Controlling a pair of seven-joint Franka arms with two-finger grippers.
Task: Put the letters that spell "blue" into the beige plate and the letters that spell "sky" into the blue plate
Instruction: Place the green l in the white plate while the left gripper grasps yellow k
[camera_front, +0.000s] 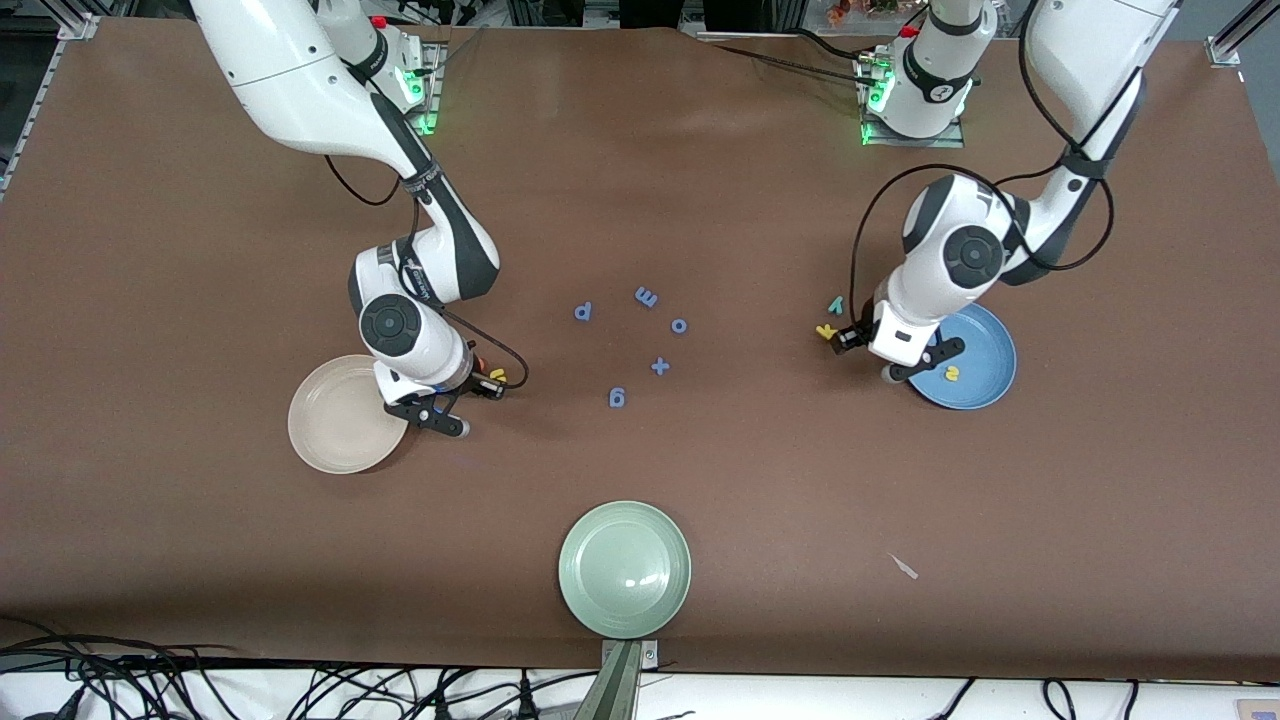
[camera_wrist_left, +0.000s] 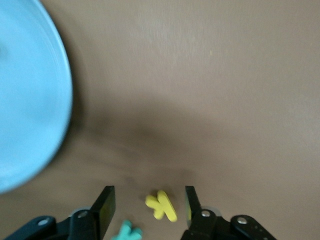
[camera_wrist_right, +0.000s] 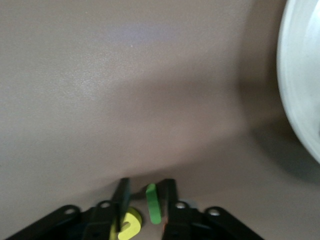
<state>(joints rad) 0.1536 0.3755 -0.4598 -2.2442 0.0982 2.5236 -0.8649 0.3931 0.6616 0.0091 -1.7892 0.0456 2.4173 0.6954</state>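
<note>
My right gripper (camera_front: 492, 383) is down at the table beside the beige plate (camera_front: 340, 420), open, its fingers (camera_wrist_right: 121, 196) on either side of the thin green l (camera_wrist_right: 153, 202) with a gap still showing. The yellow u (camera_wrist_right: 129, 223) lies partly under one finger. A bit of the orange e (camera_front: 483, 372) shows by the gripper. My left gripper (camera_front: 840, 338) is low beside the blue plate (camera_front: 985, 355), open around the yellow k (camera_wrist_left: 161, 205). The teal y (camera_wrist_left: 127, 231) lies just beside it. The yellow s (camera_front: 953, 373) lies in the blue plate.
Several all-blue letters and a plus sign (camera_front: 660, 366) are scattered mid-table between the arms. A pale green plate (camera_front: 625, 568) sits near the front camera's edge. A small pale scrap (camera_front: 903, 566) lies toward the left arm's end.
</note>
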